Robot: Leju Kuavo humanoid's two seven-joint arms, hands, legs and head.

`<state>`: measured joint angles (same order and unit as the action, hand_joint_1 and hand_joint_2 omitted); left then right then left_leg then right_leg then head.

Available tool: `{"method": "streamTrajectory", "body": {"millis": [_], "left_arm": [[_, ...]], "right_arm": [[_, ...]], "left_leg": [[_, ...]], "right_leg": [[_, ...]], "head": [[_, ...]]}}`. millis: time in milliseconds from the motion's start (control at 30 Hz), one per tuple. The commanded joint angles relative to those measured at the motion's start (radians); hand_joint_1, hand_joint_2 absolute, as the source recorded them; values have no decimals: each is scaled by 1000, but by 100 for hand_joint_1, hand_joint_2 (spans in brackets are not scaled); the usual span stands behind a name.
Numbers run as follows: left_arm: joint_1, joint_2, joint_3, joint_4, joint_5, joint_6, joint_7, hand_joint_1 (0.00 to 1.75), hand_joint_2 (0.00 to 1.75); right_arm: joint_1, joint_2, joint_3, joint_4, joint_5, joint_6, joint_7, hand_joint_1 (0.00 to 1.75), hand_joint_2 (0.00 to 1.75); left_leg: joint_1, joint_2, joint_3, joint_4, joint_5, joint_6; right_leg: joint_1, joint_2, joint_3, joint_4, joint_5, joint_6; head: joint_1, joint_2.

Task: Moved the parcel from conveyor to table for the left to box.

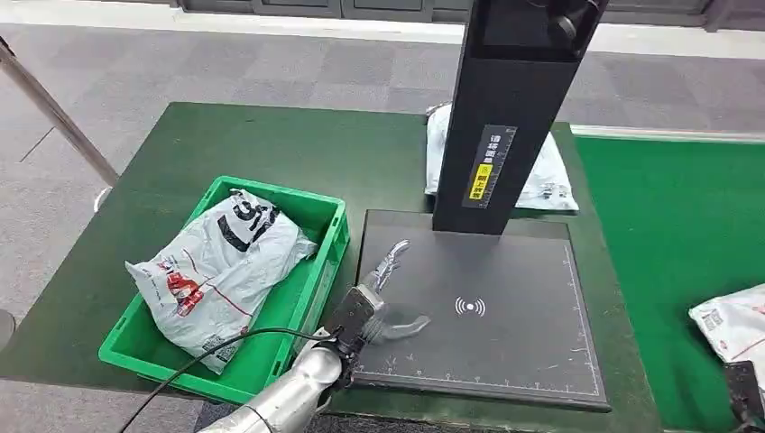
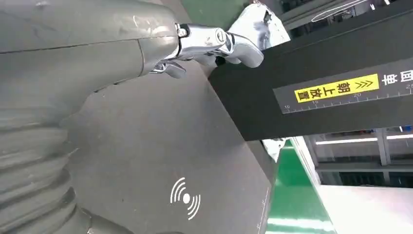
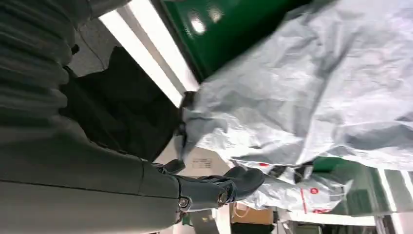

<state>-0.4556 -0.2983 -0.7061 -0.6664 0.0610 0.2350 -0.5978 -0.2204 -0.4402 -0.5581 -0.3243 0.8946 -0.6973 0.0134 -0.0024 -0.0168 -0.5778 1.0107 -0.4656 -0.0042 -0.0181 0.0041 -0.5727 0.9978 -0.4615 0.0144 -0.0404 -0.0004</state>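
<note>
A grey parcel (image 1: pixel 735 325) lies on the green conveyor (image 1: pixel 677 225) at the far right edge. My right hand (image 1: pixel 744 392) shows as a dark shape just in front of it. In the right wrist view the parcel (image 3: pixel 302 97) looms close and blurred, and the thumb of my right hand (image 3: pixel 146 190) lies at its lower edge; whether the hand grips it is unclear. My left hand (image 1: pixel 383 302) hovers over the black scanner plate (image 1: pixel 505 343) with its fingers spread and nothing in it. The left hand (image 2: pixel 122 58) points toward the scanner column (image 2: pixel 316 92).
A green crate (image 1: pixel 334 244) on the left of the dark green table (image 1: pixel 253 144) holds another grey parcel (image 1: pixel 221 271). A third parcel (image 1: pixel 550 176) lies behind the black column (image 1: pixel 505 117). A metal pole slants at far left.
</note>
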Motion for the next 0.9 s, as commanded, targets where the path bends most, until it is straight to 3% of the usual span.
{"method": "streamTrajectory", "body": {"millis": [33,167,300,567,900], "left_arm": [[-27,35,25,44,15,0,0,0,175],[-31,41,36,68,32,10,-12,0,175],[-31,39,35,62,36,15,-21,0,175],[-29,30,29,56,39,8,-8,0,175],[-29,31,30,57,41,7,-9,0,175]], "right_arm": [[-85,62,-124,22,-55,68,-125,0,175],[-114,83,-78,23,-7,46,-145,0,175],[-142,90,-57,33,25,18,-100,0,175],[-93,44,-63,40,47,13,-56,0,175],[-94,49,-65,36,48,11,-55,0,175]], "left_leg": [[1,5,2,-3,0,-1],[2,6,1,-1,0,-1],[1,9,3,-4,1,-2],[1,2,1,-2,1,-1],[1,3,1,-1,0,-1]], "right_leg": [[1,3,1,-3,2,-2],[2,5,0,-1,2,-1],[2,6,0,-3,4,-2],[1,0,1,-1,1,-1],[1,2,0,-1,1,-1]], "head": [[0,0],[0,0],[0,0],[0,0],[0,0]]}}
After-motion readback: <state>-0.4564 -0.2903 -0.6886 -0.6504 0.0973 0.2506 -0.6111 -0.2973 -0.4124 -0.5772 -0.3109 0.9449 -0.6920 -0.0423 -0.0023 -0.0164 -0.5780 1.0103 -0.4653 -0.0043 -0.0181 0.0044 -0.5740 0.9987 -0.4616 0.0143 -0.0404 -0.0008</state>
